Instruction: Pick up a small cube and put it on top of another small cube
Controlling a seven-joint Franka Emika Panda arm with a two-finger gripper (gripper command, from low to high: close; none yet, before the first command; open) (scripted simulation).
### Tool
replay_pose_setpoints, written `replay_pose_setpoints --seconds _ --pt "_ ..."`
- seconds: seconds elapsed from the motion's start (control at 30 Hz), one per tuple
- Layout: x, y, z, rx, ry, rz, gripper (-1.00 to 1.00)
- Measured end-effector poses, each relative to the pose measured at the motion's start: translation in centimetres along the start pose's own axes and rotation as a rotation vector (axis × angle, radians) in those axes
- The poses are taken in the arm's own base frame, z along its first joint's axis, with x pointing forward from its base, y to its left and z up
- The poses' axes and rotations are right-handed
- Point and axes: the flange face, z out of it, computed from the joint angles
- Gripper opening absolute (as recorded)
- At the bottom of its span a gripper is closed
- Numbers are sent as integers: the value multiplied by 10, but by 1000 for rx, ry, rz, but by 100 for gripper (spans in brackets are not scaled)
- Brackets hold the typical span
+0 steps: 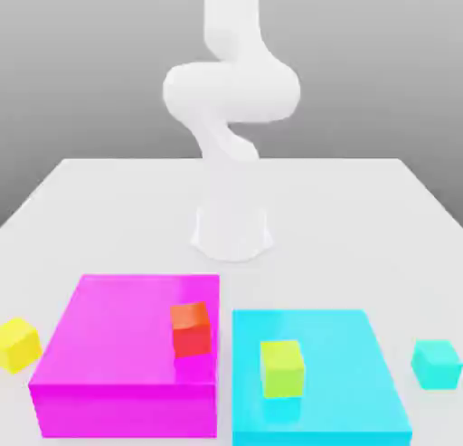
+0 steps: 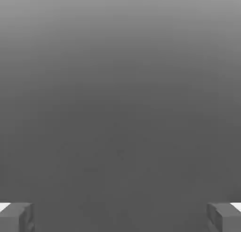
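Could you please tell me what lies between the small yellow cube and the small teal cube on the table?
In the exterior view, two big blocks separate the yellow cube and teal cube: a magenta block carrying a red-orange cube, then a cyan block carrying a lime cube.

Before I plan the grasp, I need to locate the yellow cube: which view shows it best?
The exterior view: the yellow cube sits on the table at that view's left, beside the magenta block. The hand view shows grey background past the open hand's fingertips.
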Motion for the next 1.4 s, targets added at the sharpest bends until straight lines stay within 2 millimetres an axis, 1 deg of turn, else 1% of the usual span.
replay_pose_setpoints --seconds 0.13,0.27,0.4,0.53,0.63,0.7,0.77,0.87,1.0,1.07,1.13,1.17,1.33,1.37,1.4 --pt "27 31 70 -128 8 246 0" --pt "50 75 133 -245 27 489 0" --pt "68 131 190 -357 54 734 0" --pt "79 196 238 -464 90 983 0" --pt "82 249 269 -542 122 1171 0" --pt "83 292 285 -595 152 1310 0" --pt "80 332 300 -645 181 1443 0" --pt "66 383 322 -718 215 1624 0" --pt "40 447 346 -809 264 1852 0" --pt "30 466 362 -822 273 1887 0" --pt "18 481 380 -826 276 1895 0" --pt "13 488 389 -827 276 1896 -100" --pt "13 488 389 -823 278 1896 -100" --pt "10 491 394 -824 278 1897 -100" --pt "11 490 392 -825 277 1897 -100"
